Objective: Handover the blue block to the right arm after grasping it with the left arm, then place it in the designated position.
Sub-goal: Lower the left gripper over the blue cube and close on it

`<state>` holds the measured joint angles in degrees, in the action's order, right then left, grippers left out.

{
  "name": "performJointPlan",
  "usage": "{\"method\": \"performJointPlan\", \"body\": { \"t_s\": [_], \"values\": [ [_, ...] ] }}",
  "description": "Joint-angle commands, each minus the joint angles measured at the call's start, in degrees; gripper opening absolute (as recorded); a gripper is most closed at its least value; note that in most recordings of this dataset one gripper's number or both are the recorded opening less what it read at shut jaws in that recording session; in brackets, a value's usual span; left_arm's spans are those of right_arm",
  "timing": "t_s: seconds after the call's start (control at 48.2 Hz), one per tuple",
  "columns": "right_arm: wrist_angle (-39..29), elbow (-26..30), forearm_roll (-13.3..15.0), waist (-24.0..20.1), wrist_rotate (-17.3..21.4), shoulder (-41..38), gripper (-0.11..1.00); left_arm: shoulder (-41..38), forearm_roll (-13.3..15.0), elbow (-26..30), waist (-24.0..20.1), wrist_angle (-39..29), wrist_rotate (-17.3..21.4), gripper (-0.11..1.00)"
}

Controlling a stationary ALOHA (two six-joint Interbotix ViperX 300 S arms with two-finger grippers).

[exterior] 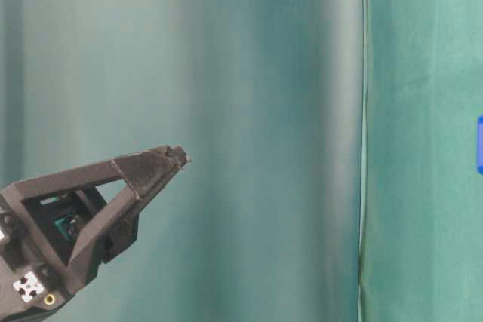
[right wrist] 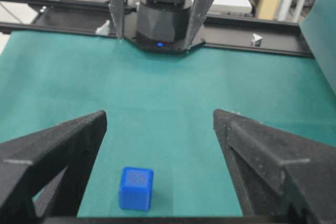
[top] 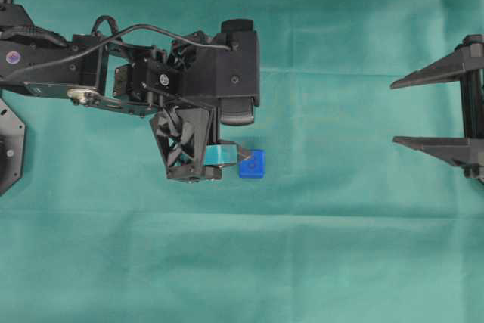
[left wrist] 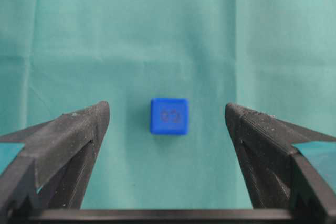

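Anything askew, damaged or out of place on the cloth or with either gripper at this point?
Nothing stands out. The blue block sits flat on the green cloth, well below the open left gripper's fingers and untouched. The right gripper is open and empty.

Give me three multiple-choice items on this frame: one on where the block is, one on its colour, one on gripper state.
1. The blue block sits:
A. below the left gripper's open fingers, on the cloth
B. inside the right gripper
C. on top of the left arm

2. The block is:
A. red
B. blue
C. white

3. The left gripper is:
A. shut on the block
B. shut and empty
C. open

Answers: 1 A, the left wrist view shows it on the cloth beyond the fingertips; 2 B, all views; 3 C, fingers stand wide apart.
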<state>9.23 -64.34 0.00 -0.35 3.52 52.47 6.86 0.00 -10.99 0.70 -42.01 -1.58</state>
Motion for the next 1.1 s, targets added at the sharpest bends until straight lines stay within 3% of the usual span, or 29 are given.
{"method": "performJointPlan", "body": {
  "t_s": [0.0,0.685,1.079],
  "values": [
    [0.18,1.58,-0.09,-0.09,0.09,-0.26,0.93,0.70,-0.09,1.49,0.18,0.35,0.00,1.00],
    [0.18,1.58,-0.09,-0.09,0.09,-0.53,0.93,0.62,-0.09,1.05,0.18,0.35,0.00,1.00],
    [0.18,1.58,-0.09,-0.09,0.09,-1.14,0.93,-2.02,-0.09,-1.76,0.44,4.04,0.00,1.00]
  ]
}}
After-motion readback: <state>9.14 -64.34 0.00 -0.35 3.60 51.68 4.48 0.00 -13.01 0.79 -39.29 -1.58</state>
